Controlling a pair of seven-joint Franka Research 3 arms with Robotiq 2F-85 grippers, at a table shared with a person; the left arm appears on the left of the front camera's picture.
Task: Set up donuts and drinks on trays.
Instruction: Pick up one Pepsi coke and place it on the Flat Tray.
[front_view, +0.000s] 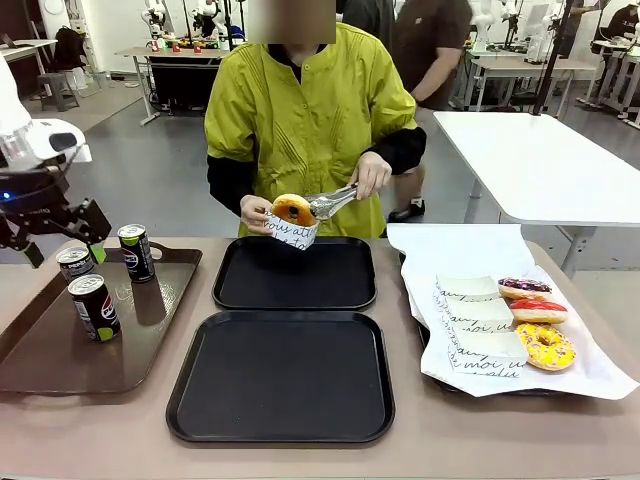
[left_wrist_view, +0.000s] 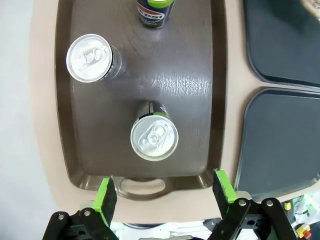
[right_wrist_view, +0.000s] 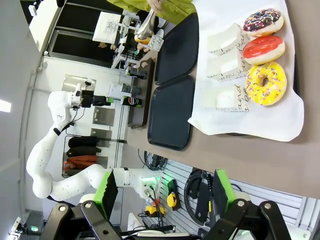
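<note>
Tan table (front_view: 480, 445), brown tray (front_view: 45, 355) left, two black trays (front_view: 285, 375) centre, paper-lined tray (front_view: 460, 255) right

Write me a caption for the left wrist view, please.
Open left gripper hovers over three cans on the brown tray.

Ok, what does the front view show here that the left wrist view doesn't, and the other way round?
Front view: a person's hand and tongs holding a sleeved plain donut at the far black tray, plus three glazed donuts on white paper at the right. Left wrist view: the open left gripper looking straight down on the cans, their silver tops, and the brown tray with its handle cut-out. Both: the brown tray carrying three upright cans, beside the far black tray and the near black tray.
</note>
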